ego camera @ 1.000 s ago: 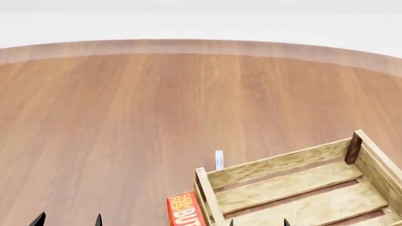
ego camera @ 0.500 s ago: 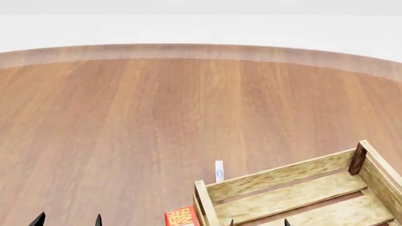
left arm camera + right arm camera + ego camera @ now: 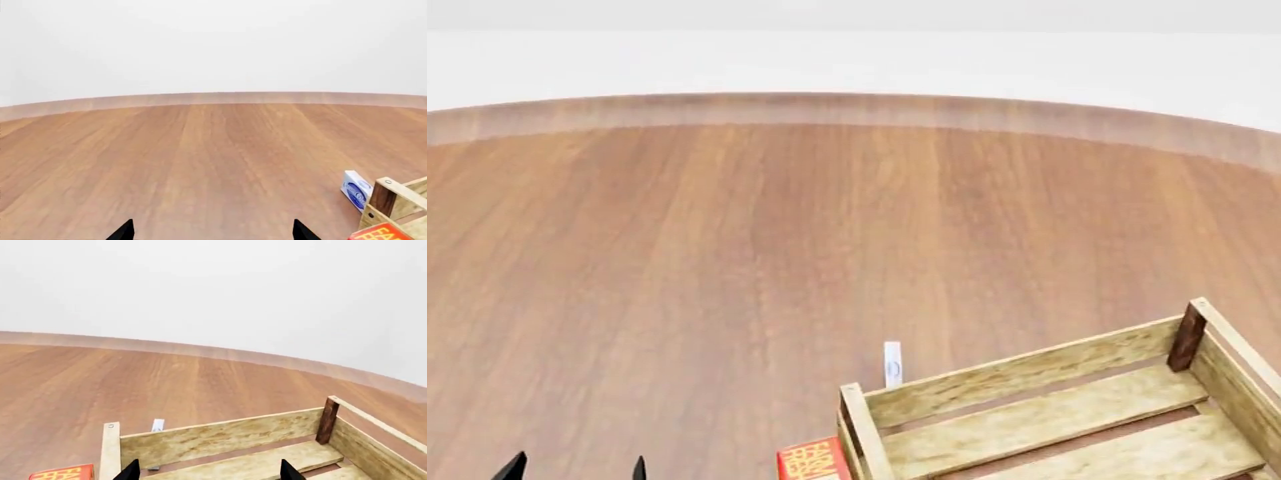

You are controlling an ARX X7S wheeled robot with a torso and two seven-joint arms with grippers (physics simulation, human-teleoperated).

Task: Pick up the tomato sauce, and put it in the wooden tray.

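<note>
Between one second and half a second before, the head view was raised slightly, so that the wooden tray [image 3: 1054, 410], the red box [image 3: 814, 462] at its 9 o'clock corner and the small white card [image 3: 892, 364] at its 11 o'clock were displaced toward 6 o'clock. Since then the right gripper's fingertips have been lost from the lower edge, while the left gripper [image 3: 574, 467] tips are seen in about the same place.

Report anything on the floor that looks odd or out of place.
A small white-and-blue box sits edge-on just outside the wooden tray's far wall, leaning against it or nearly. A red carton lies beside the tray's corner. No tomato sauce is in view.
</note>
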